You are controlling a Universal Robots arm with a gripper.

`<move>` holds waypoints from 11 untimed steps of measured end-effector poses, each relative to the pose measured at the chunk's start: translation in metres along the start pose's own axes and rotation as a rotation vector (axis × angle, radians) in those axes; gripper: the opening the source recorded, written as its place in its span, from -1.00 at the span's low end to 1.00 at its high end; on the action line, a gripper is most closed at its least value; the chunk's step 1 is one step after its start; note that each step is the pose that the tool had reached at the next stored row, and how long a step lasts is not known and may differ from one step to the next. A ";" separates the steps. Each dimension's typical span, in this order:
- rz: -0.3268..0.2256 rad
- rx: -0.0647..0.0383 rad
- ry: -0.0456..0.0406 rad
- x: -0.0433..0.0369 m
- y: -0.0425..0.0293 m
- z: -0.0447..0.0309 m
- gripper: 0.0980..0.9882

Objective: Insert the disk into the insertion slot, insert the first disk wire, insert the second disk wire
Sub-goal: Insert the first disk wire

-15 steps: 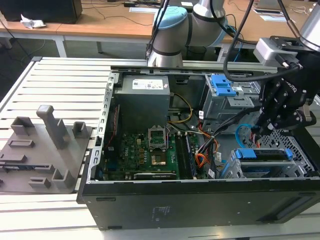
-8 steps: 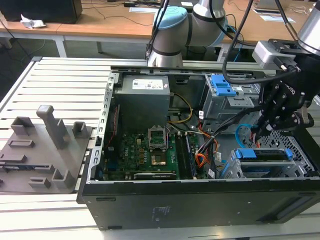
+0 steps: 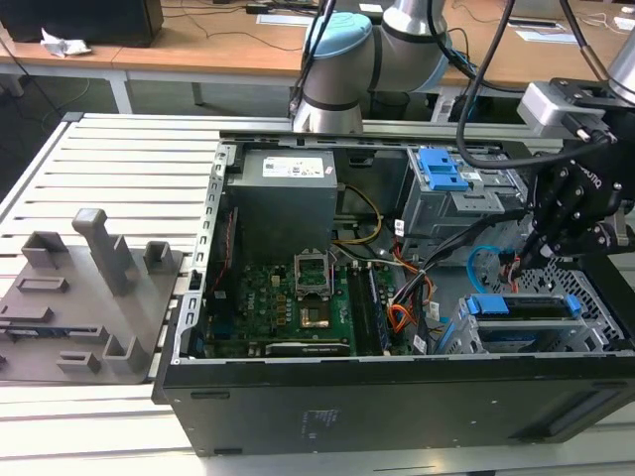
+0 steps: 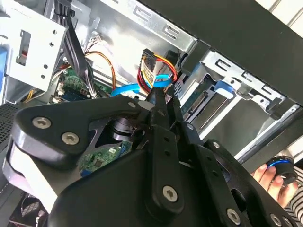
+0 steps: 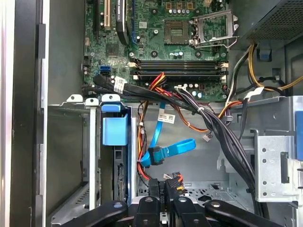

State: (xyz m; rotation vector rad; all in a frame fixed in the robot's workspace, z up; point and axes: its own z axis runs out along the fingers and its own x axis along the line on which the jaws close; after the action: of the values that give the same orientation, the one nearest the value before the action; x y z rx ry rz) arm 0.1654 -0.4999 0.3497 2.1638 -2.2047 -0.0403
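Note:
The disk (image 3: 521,305) lies inside the insertion slot (image 3: 598,297), a low mesh-walled cage at the exterior view's right; its blue carrier handle (image 5: 115,130) faces the case interior. My gripper (image 3: 541,250) hangs just behind the disk, close to the light blue cable (image 3: 482,264). In the first wrist view the gripper (image 5: 163,190) has its fingers drawn together on the first disk wire (image 5: 175,179), whose black connector with red and orange leads sticks out at the tips. In the second wrist view that wire (image 4: 150,64) shows past the gripper (image 4: 160,98).
A taller grey bay (image 3: 448,177) with blue latch tabs stands beside the slot. Black cable bundles (image 5: 208,118) cross over the motherboard (image 5: 180,42). A grey fixture block (image 3: 84,297) sits outside the case. A person's hand (image 4: 271,176) holds a blue object at the case edge.

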 end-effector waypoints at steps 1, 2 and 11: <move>0.000 0.000 -0.0001 0.0024 -0.0001 0.0001 -0.82; 0.000 0.000 0.0001 0.0067 -0.0001 0.0001 -0.82; 0.000 0.000 0.0001 0.0320 -0.0006 0.0006 -0.82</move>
State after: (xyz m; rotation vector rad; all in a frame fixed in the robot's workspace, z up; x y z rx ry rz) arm 0.1655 -0.5319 0.3497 2.1638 -2.2046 -0.0403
